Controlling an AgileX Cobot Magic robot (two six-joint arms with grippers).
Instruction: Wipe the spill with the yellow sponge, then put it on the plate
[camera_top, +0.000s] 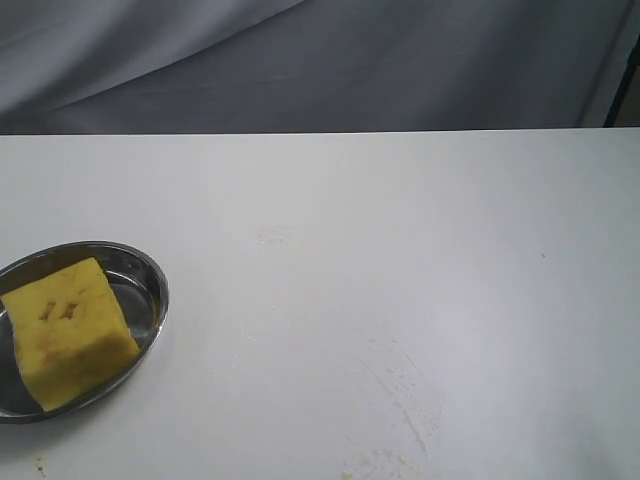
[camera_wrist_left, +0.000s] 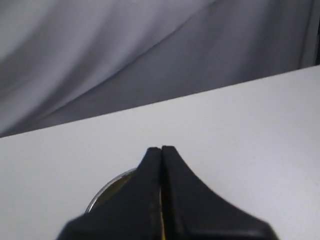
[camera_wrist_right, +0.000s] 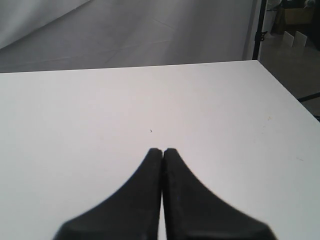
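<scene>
The thick bright-yellow foam sponge (camera_top: 68, 330) lies in the round shiny steel plate (camera_top: 152, 285) at the white table's (camera_top: 400, 200) near left. Its longer edge seems to run far to near, skewed rightward. Brown stains mark its top. Faint pale smears (camera_top: 405, 395) streak the table well to its right. My left gripper (camera_wrist_left: 161, 149) and right gripper (camera_wrist_right: 162, 150) are both pressed together, empty. Grey cloth (camera_top: 300, 60) hangs behind.
</scene>
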